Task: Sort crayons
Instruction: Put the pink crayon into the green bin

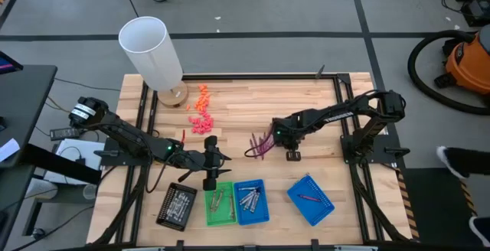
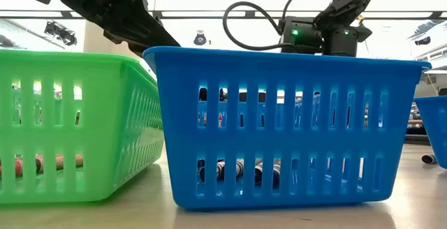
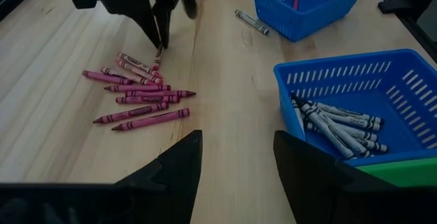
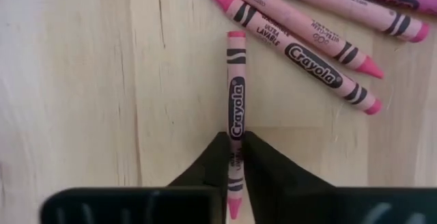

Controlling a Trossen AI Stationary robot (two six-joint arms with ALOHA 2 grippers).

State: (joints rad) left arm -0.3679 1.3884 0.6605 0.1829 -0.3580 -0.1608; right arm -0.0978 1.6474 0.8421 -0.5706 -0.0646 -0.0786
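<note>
I have the left gripper point(image 1: 210, 161) parked well back from the table's near edge, behind the green tray point(image 1: 220, 204), its fingers spread and nothing between them. That tray holds a few crayons, and the blue tray point(image 1: 250, 201) touching its right side holds the silver-grey crayons point(image 3: 338, 121). Farther right, set apart and skewed, the second blue tray point(image 1: 310, 199) carries a single reddish crayon point(image 1: 308, 197), and one grey crayon point(image 3: 251, 22) lies loose on the table point(image 1: 253, 105) beside it.

The pink crayons point(image 3: 140, 101) are fanned out near the middle of the table. My right gripper point(image 4: 235, 157) is down at the edge of that pile with its fingers pinched on one pink crayon point(image 4: 235, 108), which lies flat on the wood pointing away from the fingers, clear of its neighbours.

So I judge the step in hand is the pick of a pink crayon. Next I need a straight lift without brushing the neighbours, then a carry toward the trays at the near edge. Which tray takes pink I cannot tell for certain; the skewed blue tray looks likeliest.
</note>
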